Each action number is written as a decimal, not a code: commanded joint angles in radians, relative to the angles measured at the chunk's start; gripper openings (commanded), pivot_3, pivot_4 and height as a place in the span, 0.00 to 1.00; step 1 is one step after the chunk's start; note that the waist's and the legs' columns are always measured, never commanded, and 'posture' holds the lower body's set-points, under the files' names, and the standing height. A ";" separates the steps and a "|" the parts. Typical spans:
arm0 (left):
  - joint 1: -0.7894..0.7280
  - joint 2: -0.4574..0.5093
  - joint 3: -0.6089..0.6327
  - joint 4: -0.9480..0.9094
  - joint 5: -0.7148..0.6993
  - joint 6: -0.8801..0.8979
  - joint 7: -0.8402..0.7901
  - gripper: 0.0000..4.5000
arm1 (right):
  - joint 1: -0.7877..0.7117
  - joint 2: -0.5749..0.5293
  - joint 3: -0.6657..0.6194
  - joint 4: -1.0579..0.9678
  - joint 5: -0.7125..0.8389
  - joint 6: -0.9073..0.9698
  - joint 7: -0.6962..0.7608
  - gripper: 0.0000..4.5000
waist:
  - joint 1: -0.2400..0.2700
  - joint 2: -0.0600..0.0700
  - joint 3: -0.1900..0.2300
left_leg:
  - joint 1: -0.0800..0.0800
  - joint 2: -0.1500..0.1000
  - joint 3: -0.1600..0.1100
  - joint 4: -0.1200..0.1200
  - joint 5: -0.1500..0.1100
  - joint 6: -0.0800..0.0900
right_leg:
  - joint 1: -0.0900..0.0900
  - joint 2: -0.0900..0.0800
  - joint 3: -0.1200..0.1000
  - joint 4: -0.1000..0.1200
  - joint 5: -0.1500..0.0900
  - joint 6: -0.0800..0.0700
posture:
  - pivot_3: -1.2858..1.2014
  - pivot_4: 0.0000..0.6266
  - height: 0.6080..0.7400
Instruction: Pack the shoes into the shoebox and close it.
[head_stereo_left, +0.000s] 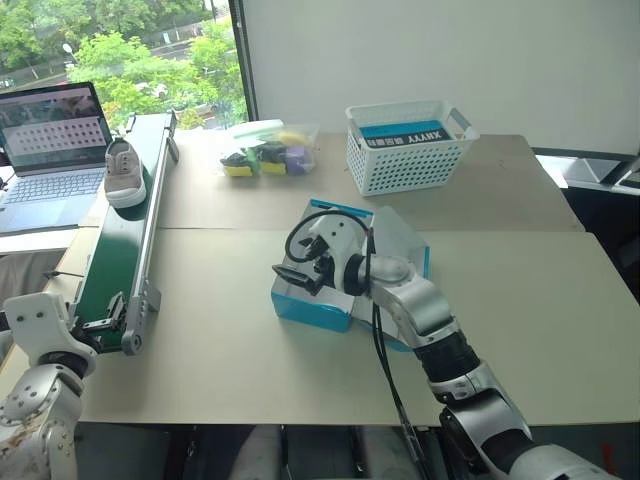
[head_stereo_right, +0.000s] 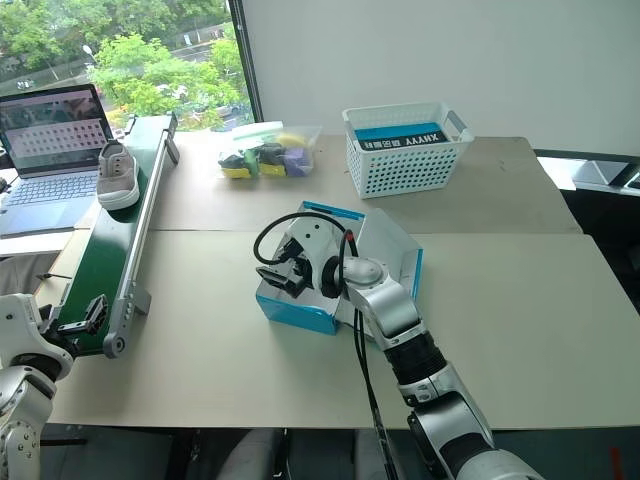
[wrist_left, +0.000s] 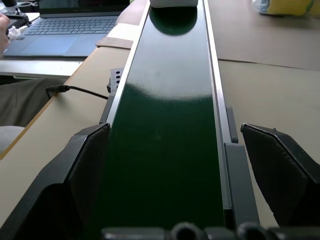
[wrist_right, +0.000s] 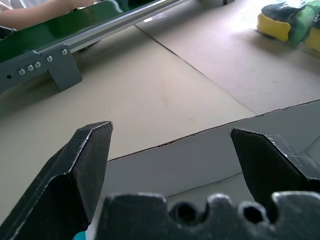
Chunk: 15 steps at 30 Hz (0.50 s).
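Right end effector (head_stereo_left: 300, 268) wide open, empty over open shoebox (head_stereo_left: 305, 308); left end effector (wrist_left: 175, 165) likewise, straddling green conveyor (wrist_left: 165, 125).

The shoebox (head_stereo_right: 330, 290) sits mid-table (head_stereo_right: 520, 300), its lid raised on the right. Behind it stands a basket (head_stereo_right: 405, 150), with a bag of sponges (head_stereo_right: 262, 152) to the basket's left. A conveyor (head_stereo_right: 100, 260) runs along the table's left edge, carrying a shoe (head_stereo_right: 117, 177) at its far end. A laptop (head_stereo_right: 50, 150) lies further left.
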<state>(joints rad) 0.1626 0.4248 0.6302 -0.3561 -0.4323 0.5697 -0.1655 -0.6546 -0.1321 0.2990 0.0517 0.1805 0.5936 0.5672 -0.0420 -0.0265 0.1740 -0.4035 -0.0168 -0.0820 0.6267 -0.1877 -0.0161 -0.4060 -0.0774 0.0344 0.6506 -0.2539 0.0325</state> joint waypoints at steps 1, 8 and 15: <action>-0.005 0.005 0.018 -0.010 0.010 -0.027 0.009 1.00 | -0.023 0.010 -0.015 -0.009 -0.001 -0.030 0.005 1.00 | 0.000 0.000 0.000 | 0.000 0.000 0.000 0.000 0.000 0.000 | 0.000 0.000 0.000 0.000 0.000 0.000 | 0.52 0.24 0.98; -0.009 0.000 0.021 -0.005 0.008 -0.030 0.014 1.00 | -0.020 0.012 -0.009 -0.006 -0.010 -0.034 0.004 1.00 | 0.000 0.000 0.000 | 0.000 0.000 0.000 0.000 0.000 0.000 | 0.000 0.000 0.000 0.000 0.000 0.000 | 0.52 0.24 0.98; -0.020 0.000 0.003 0.021 0.021 -0.049 0.020 1.00 | -0.029 0.012 -0.013 0.002 -0.019 -0.023 -0.006 1.00 | 0.000 0.000 0.000 | 0.000 0.000 0.000 0.000 0.000 0.000 | 0.000 0.000 0.000 0.000 0.000 0.000 | 0.52 0.24 0.98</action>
<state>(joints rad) 0.1519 0.4227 0.6296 -0.3356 -0.4284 0.5449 -0.1487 -0.6561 -0.1237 0.2989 0.0725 0.1690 0.5903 0.5623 -0.0422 -0.0266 0.1740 -0.4036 -0.0168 -0.0820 0.6266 -0.1878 -0.0161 -0.4060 -0.0774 0.0345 0.6503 -0.2539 0.0325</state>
